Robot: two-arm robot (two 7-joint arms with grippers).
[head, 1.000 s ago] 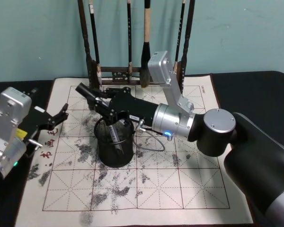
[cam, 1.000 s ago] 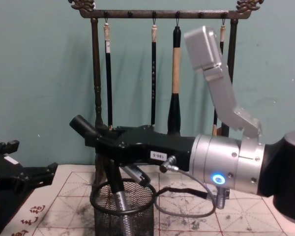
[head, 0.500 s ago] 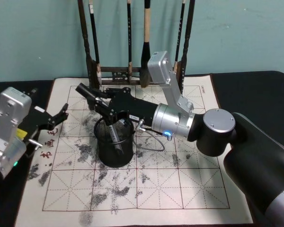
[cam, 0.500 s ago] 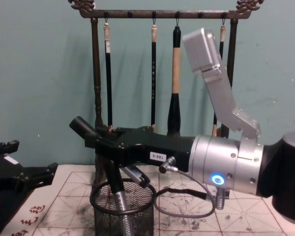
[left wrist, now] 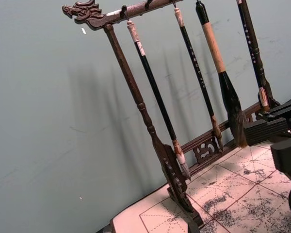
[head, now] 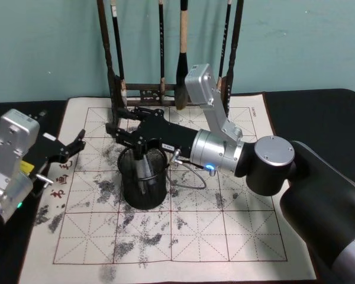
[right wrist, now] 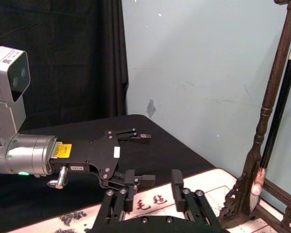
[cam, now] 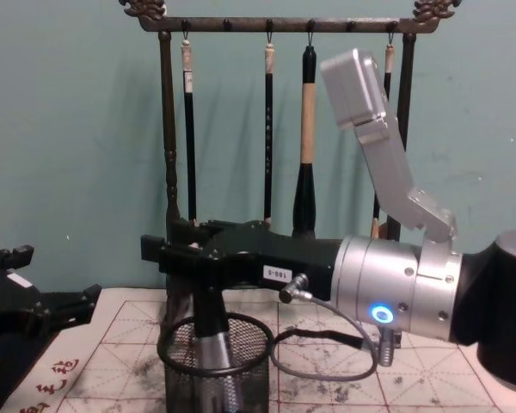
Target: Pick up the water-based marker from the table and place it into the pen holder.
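We see the marker (head: 143, 167) standing nearly upright inside the pen holder (head: 144, 188), its dark upper end rising above the thick rim and its grey barrel showing through the mesh. The right gripper (head: 119, 131) hangs directly over the holder, reaching in from the right side of the table. In the right wrist view its two fingers (right wrist: 177, 178) stand spread with a clear gap between them, and in the chest view the marker's top (cam: 211, 320) sits just under the gripper body; whether the fingers touch it we cannot tell.

The holder stands on a pale practice mat (head: 225, 236) ruled in red squares and smudged with dark ink. We can make out a second marker in the holder.

The left gripper (head: 78, 144) is parked at the left edge of the mat, its fingers spread and holding nothing. A yellow label on its body shows in the right wrist view, too small to read. Red characters are printed on the mat near it, and a small white tag on the right gripper carries digits we cannot read with confidence.

Behind the holder stands a brush rack (cam: 168, 172) with several brushes (cam: 308, 146) hanging from it.
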